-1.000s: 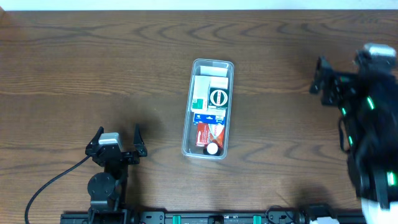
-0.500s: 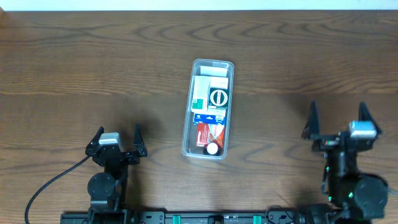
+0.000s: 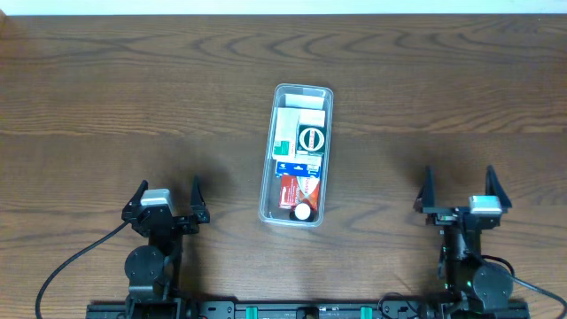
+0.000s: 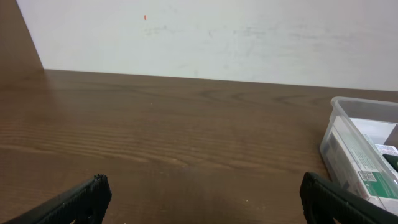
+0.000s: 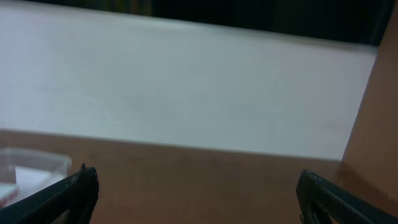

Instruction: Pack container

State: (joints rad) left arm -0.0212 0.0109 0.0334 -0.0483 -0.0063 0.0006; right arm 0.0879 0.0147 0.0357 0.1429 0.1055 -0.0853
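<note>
Crowding the container (image 3: 305, 88), boxes (image 3: 285, 133) bear unreadable labels.

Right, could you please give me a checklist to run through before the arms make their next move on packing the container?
1. Is the left gripper open and empty? Ok.
2. Is the right gripper open and empty? Ok.
3. Does the container sit flat on the table, between the two arms? Ok.
4. Do the boxes lie within the container's walls? Ok, seen from overhead.
5. Is anything left outside to pack? No loose item shows in any view, so ok.
6. Is a lid at hand? None is in view, so cannot tell whether one is needed.
</note>
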